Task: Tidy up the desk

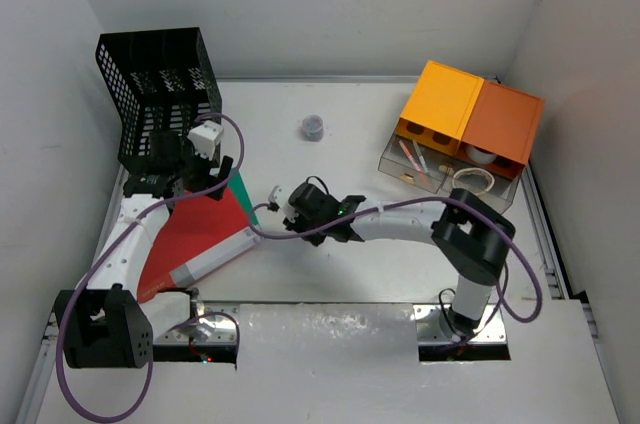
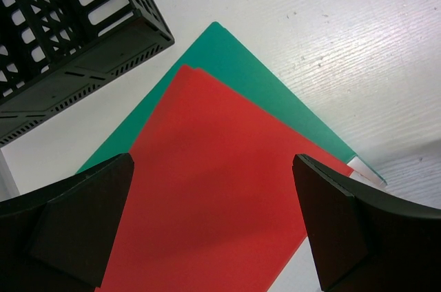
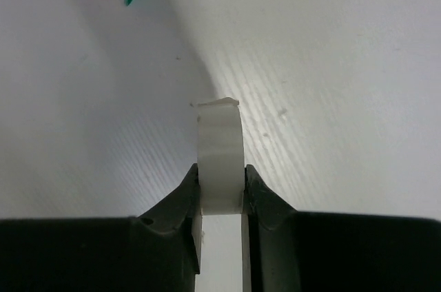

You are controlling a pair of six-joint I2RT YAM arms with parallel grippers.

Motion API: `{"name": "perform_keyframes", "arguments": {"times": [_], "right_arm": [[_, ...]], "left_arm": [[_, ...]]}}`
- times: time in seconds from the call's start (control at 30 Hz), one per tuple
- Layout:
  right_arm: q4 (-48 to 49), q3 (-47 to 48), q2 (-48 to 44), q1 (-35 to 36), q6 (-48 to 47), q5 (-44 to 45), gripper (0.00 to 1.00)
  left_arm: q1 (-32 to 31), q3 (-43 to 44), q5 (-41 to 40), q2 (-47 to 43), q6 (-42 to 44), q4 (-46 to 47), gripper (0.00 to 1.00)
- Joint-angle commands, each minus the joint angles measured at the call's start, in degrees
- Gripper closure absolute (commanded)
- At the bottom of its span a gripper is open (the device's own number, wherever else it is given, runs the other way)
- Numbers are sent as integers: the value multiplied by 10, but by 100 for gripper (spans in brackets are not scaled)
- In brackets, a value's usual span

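1. Plain white walls on three sides. The flat white surface (image 1: 330, 104) fills the floor of this enclosure and runs wall to wall under both arms, with a metal rail (image 1: 543, 244) along its right edge.
2. The right claw (image 3: 220, 185) is out over the middle of the surface, clamped on a small white piece (image 3: 219, 144). The piece is narrow and pinched edge-on, with its end standing out past the fingertips. I cannot tell whether it touches the surface. It looks like a carry grip, probably to take a stray item somewhere tidier.
3. The left claw (image 2: 210, 195) has its jaws wide apart and holds nothing. It hangs over the red folder (image 1: 195, 229) toward the left edge, likely lined up to deal with the folders.
4. The red folder lies askew on a green folder (image 2: 269, 92), with green showing along its far side. A black mesh rack (image 1: 160, 94) stands just beyond in the far left corner and is a sensible home for both.
5. Orange boxes (image 1: 470, 119) sit in the far right corner. A clear drawer (image 1: 420, 159) is pulled out toward the middle; its contents are too small to name.
6. A small grey cup (image 1: 312, 127) stands alone near the far edge, about centre.
7. In the wrist views the surface is matte and finely ridged, with a few faint specks.
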Motion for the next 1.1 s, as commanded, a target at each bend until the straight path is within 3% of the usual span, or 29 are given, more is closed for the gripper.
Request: {"name": "perform_keyframes", "arguments": {"times": [0.0, 0.13, 0.23, 0.37, 0.5, 0.7, 1.07], "right_arm": [[-4, 13, -91, 2, -20, 55, 100], [-80, 36, -196, -21, -23, 252, 100], [-161, 53, -282, -97, 2, 309, 100], [-303, 76, -343, -274, 20, 318, 100], [-334, 56, -362, -367, 14, 321, 100], [-343, 39, -360, -436, 10, 378, 100], [-354, 66, -228, -536, 13, 299, 100]], "left_arm": [[7, 5, 12, -12, 8, 14, 0], [6, 7, 12, -12, 7, 13, 1], [6, 11, 11, -17, 6, 7, 0], [7, 2, 14, -29, 9, 16, 0], [6, 4, 19, -25, 10, 16, 0], [6, 3, 24, -20, 12, 15, 0], [5, 4, 33, -19, 16, 14, 0]]}}
